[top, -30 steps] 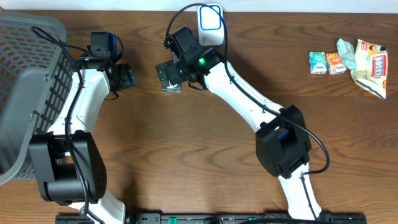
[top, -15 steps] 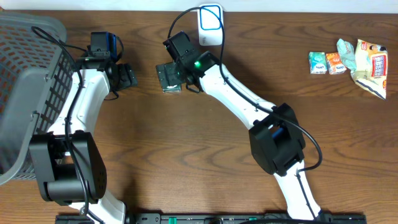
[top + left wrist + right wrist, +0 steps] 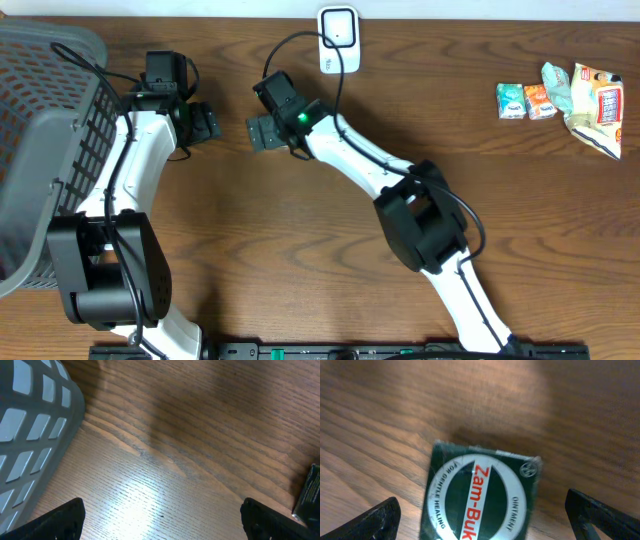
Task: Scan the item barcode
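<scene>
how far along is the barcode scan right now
Done: nothing visible yet. In hand: the right gripper hovers open over the Zam-Buk box, which lies on the table, ungripped. To do: grasp it and show its barcode to the white scanner. The left gripper is open and empty.

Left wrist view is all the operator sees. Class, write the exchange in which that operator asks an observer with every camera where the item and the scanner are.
Operator: I see wood, a basket and something dark at the right edge. Where is the item?
Observer: A dark green Zam-Buk box lies flat on the table, below the right gripper.
Operator: Is it gripped?
Observer: No; the jaws stand open on either side of it.
Operator: And the scanner?
Observer: A white device, probably the scanner, sits at the far table edge, beyond that gripper.
</scene>
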### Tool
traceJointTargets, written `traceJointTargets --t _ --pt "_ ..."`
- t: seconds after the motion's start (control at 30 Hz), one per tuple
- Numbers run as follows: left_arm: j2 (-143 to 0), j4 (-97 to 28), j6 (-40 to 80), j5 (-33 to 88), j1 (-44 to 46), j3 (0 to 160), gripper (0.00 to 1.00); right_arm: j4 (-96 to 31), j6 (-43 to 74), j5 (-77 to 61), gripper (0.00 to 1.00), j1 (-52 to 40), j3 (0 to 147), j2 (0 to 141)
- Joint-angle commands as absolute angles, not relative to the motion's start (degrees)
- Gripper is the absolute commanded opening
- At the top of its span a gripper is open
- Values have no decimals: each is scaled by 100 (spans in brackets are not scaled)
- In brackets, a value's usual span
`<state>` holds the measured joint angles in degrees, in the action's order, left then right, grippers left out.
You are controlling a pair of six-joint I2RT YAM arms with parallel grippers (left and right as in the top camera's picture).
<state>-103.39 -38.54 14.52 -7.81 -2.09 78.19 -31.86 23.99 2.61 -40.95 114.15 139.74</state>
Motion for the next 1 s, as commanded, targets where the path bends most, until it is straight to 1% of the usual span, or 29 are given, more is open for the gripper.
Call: traceJointTargets --t 0.0,0.1,0.3,0.43,0.53,0.63,0.67,0.87,0.93,0.97 --pt "-10342 -3854 1376 -812 -209 7787 98 -3179 2506 458 99 -4167 11419 14110" --pt "-10342 -3854 1376 -812 -209 7787 97 -3260 2508 626 96 -4167 11419 14110" --pt "-10342 -3854 1378 -812 -209 7787 97 -3581 2506 1205 96 -4130 11421 14110" --pt "-10342 -3854 1376 -812 -209 7787 97 -3861 2506 1313 91 -4091 11445 14068" --pt "-10342 -3854 1376 -812 -209 7787 97 -4132 2508 1577 84 -4069 11458 13909" --pt "-10342 -3854 1376 -812 -209 7787 98 -4449 2742 1874 70 -4023 11461 13673" --pt "-10342 -3854 1376 -812 -209 7787 98 -4580 2899 1949 67 -4007 11461 13583" --pt "-10342 -3854 1376 -812 -209 7787 97 -4952 3382 1737 67 -3933 11461 13157" --pt "-10342 -3854 1376 -812 -209 7787 98 -4904 3385 1479 68 -3911 11461 12986" --pt "-10342 -3854 1376 -812 -209 7787 98 -4716 3385 1229 70 -3903 11461 12862"
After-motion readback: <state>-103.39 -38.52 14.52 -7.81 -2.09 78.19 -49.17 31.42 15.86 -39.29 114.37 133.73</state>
